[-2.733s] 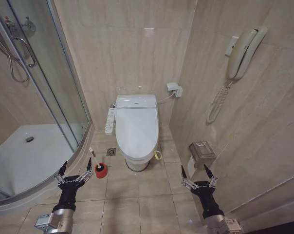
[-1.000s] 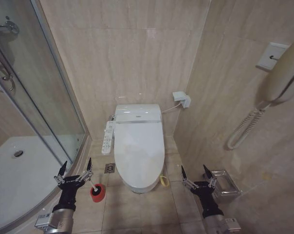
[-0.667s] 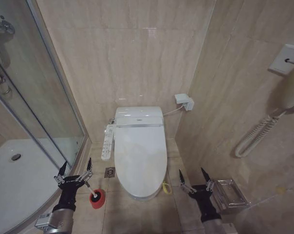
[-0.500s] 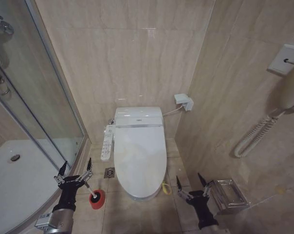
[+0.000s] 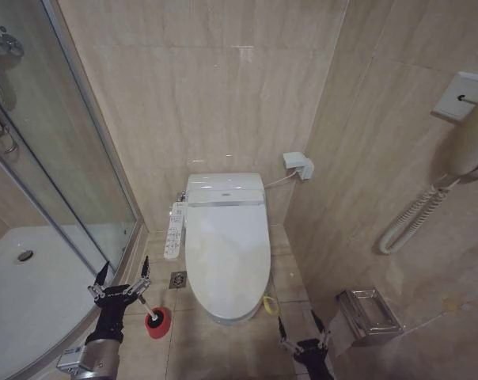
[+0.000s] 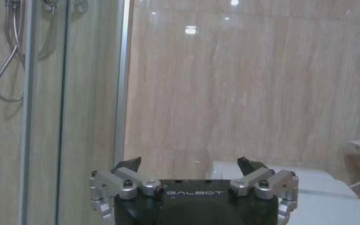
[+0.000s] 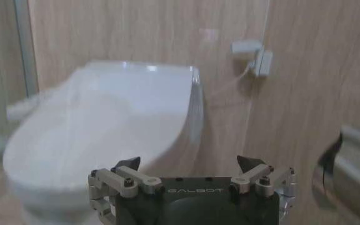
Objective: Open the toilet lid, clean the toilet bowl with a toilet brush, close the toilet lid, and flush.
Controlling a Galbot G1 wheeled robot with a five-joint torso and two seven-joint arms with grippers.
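With the toilet lid (image 5: pixel 226 252) down flat over the toilet bowl (image 5: pixel 223 313), step one, opening it, is not yet started as I read it.

Taking the toilet as landmark, left to right:
- Glass shower enclosure (image 5: pixel 57 190) with white tray, well left of the toilet.
- Left hand (image 5: pixel 121 277) hangs left of the toilet's front end, fingers spread wide, holding nothing. Idle.
- Toilet brush (image 5: pixel 149 312) stands in its red holder (image 5: pixel 158 323) on the floor, just left of the toilet's front, right by the left hand's fingertips but not gripped.
- White button strip (image 5: pixel 174 229) on the toilet's left side.
- Right hand (image 5: pixel 303 333) sits low, just right of the toilet's front, fingers apart, empty. In the right wrist view (image 7: pixel 189 165) the lid (image 7: pixel 105 131) lies ahead and to one side of it.
- Steel paper holder (image 5: pixel 369 313) on the wall right of the toilet; wall phone (image 5: pixel 468 134) higher up.

Next move, my call: a hand must get under the lid's front lip and swing it up toward the tank end. Glossy plastic, likely slippery.

Room: beige stone-look tile on walls and floor, tight space.
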